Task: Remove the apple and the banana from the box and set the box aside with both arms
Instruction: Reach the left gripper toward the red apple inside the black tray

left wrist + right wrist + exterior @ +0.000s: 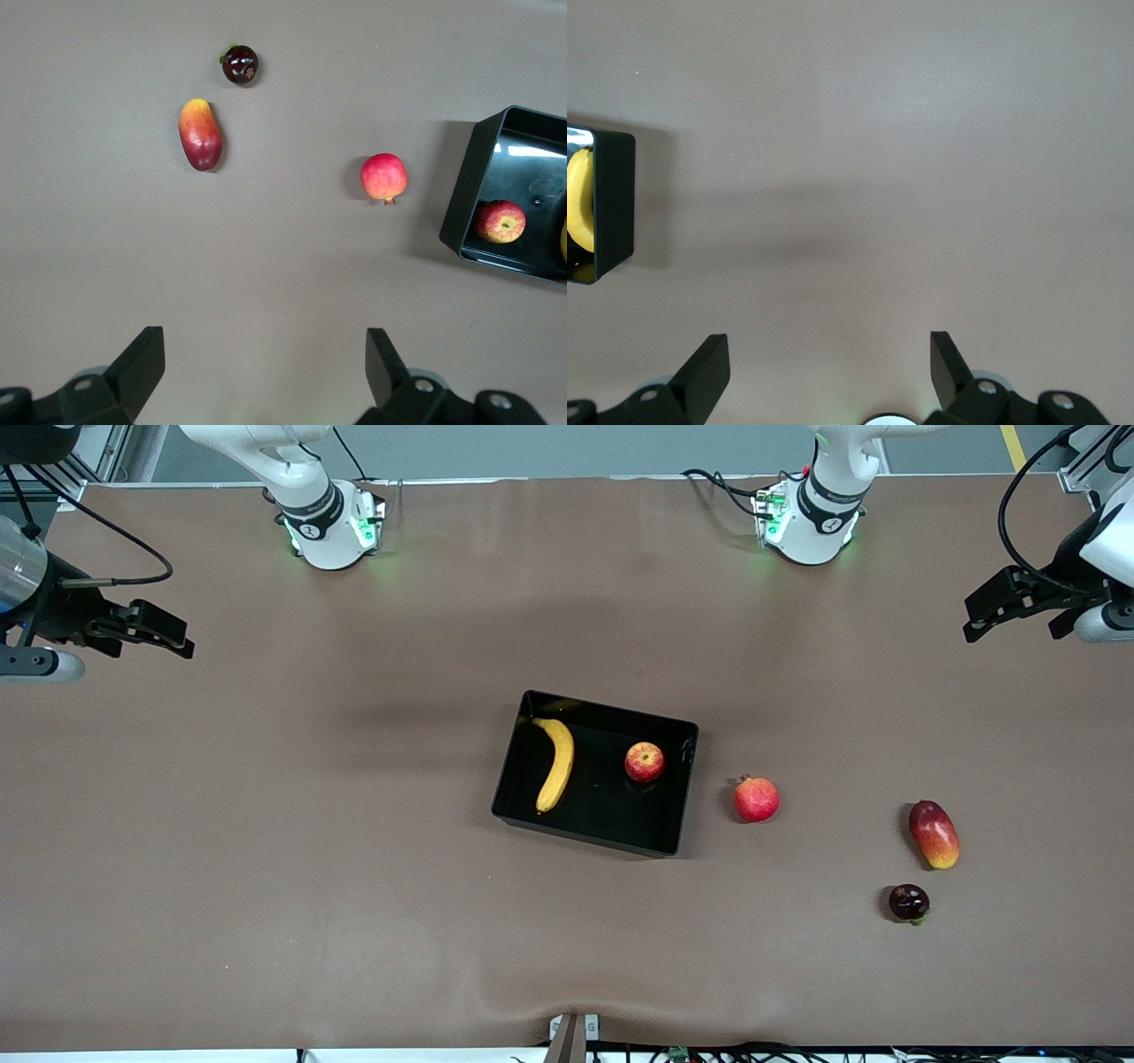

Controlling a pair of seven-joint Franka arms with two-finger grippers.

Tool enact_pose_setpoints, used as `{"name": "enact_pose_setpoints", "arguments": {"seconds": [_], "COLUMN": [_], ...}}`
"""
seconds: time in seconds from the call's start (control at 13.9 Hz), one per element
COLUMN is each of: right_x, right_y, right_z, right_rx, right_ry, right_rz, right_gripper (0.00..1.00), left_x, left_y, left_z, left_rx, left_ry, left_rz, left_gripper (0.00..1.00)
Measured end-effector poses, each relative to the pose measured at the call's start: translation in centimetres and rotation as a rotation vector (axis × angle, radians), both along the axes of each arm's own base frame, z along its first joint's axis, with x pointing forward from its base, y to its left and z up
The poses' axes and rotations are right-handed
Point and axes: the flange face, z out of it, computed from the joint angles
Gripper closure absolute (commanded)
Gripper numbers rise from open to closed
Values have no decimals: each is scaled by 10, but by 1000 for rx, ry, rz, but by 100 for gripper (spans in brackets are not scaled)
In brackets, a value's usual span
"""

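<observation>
Glossy black plastic, the shallow box [595,786] sits mid-tabletop [354,868] holding the curved yellow banana [555,763] at its right-arm end and the small red-yellow apple [644,762] at its left-arm end, both apparently awaiting removal. The left gripper [1019,605] and right gripper [151,631] hover over the tabletop's ends, well apart from the box, fingers spread and empty.

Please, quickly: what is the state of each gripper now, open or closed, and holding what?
Left gripper: open, empty, over bare table at the left arm's end.
Right gripper: open, empty, over bare table at the right arm's end.
</observation>
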Motion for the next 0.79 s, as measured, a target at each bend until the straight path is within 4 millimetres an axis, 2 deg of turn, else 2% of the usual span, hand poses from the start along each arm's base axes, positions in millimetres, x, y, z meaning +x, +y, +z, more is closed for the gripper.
{"name": "enact_pose_setpoints", "arguments": {"seconds": [0.29, 0.5, 0.65, 0.79], "right_x": [1, 1, 1, 1], "right_y": [0, 0, 0, 0], "right_z": [-2, -3, -3, -3], "right_rx": [0, 0, 0, 0], "right_ry": [4, 6, 6, 6], "right_rz": [0, 0, 0, 0], "right_gripper": [0, 0, 0, 0], "left_x": [0, 11, 25, 34], "left_y": [-1, -16, -51, -105], "left_z": [-1, -20, -44, -70], "left_rx": [0, -13, -24, -30], "left_ry": [1, 32, 39, 40], "left_rz": [3, -1, -6, 30], "left_gripper": [0, 0, 0, 0]}}
